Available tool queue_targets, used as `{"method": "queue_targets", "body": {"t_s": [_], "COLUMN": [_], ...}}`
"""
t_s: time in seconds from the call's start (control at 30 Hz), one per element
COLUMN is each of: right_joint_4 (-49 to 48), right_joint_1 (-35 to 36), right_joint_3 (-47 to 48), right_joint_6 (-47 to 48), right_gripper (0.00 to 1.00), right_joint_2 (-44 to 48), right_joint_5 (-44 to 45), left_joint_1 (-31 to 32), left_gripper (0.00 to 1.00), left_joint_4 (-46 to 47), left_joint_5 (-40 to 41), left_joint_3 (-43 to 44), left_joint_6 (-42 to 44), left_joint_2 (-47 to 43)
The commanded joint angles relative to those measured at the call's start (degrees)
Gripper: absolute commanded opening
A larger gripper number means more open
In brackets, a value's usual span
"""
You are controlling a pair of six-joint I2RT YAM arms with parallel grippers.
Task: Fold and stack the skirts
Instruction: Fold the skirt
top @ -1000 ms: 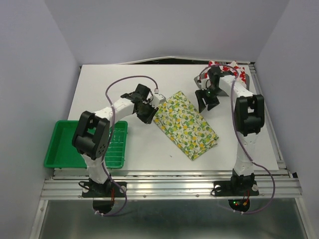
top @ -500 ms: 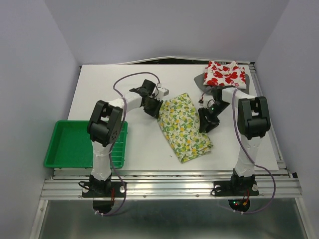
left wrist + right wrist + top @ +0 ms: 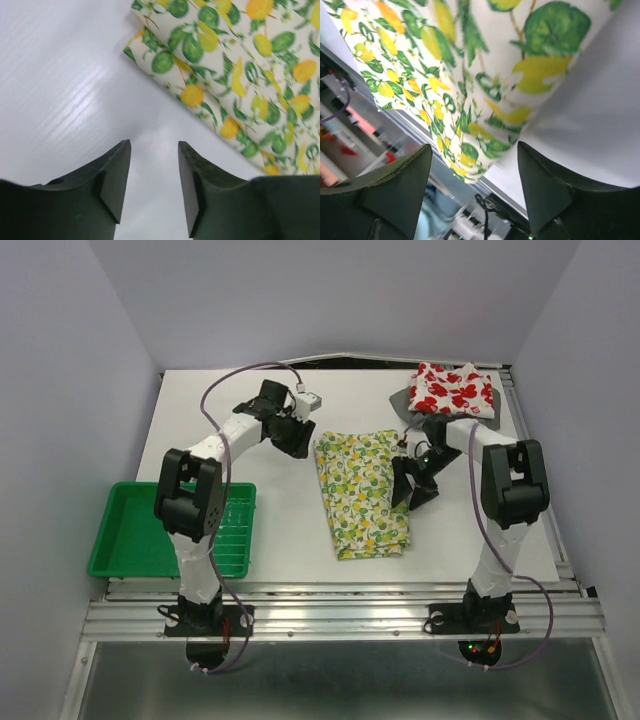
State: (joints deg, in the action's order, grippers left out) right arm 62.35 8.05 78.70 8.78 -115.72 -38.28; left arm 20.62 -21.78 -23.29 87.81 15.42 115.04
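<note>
The folded white lemon-print cloth skirt [image 3: 362,495] lies midway on the white bench [image 3: 295,535], long axis near to far. Both jaws are released, empty: the right jaws just beside its right edge, the left jaws off its far-left corner

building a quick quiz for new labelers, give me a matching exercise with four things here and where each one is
Things:
1. lemon skirt
2. red-print skirt
3. green tray
4. left gripper

Places:
A. far right corner
B. near left edge
C. middle of the table
D. just off the lemon skirt's far left corner

Pairs: 1-C, 2-A, 3-B, 4-D
</note>
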Motion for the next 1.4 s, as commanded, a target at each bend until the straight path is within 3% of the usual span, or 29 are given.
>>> {"method": "queue_targets", "body": {"t_s": [0.0,0.1,0.17,0.23,0.27,0.33,0.43,0.47,0.6,0.77,0.97,1.37], "right_joint_4": [-1.3,-2.0,-3.6,-3.5,-2.9,-4.1,-9.0,-11.0,-13.4,-17.7,-21.6,-26.1], "right_joint_1": [-0.2,-0.8,-0.8,-0.8,-0.8,0.4,3.1,5.5,12.8,21.4,27.5,44.0], "right_joint_3": [4.8,6.8,7.0,7.3,6.6,4.5,-1.0,-2.5,-8.9,-15.8,-22.7,-27.1], "right_joint_6": [0.9,2.6,1.9,2.8,3.3,4.1,7.3,9.0,12.1,13.0,18.1,20.4], "right_gripper": [0.75,0.72,0.67,0.58,0.55,0.54,0.54,0.54,0.55,0.57,0.68,0.73], "right_joint_2": [10.1,13.3,14.1,14.1,14.5,16.3,22.8,26.0,31.5,36.6,40.5,37.9], "right_joint_5": [8.2,10.2,9.2,5.2,1.1,-0.5,4.7,8.7,16.6,22.3,26.1,35.3], "left_joint_1": [3.1,8.9,10.7,11.3,11.2,11.1,11.0,11.0,11.0,10.8,9.5,6.9], "left_gripper": [0.72,0.73,0.72,0.64,0.55,0.47,0.32,0.21,0.08,0.03,0.0,0.0], "left_joint_4": [-1.4,-0.9,-0.2,0.9,2.0,4.7,14.1,19.2,25.4,27.1,28.5,23.7], "left_joint_5": [2.2,8.2,7.1,2.9,0.8,-5.5,-13.6,-15.7,-16.9,-17.6,-20.0,-20.7], "left_joint_3": [-5.0,-12.2,-16.2,-17.1,-17.8,-19.0,-22.8,-24.5,-24.1,-20.2,-16.9,-13.3], "left_joint_6": [10.1,16.7,17.0,12.3,9.7,1.3,-8.3,-14.5,-22.9,-27.0,-31.7,-29.5], "left_joint_2": [-20.1,-28.9,-32.9,-33.9,-33.8,-33.7,-33.2,-32.1,-25.5,-16.6,-4.9,4.0]}}
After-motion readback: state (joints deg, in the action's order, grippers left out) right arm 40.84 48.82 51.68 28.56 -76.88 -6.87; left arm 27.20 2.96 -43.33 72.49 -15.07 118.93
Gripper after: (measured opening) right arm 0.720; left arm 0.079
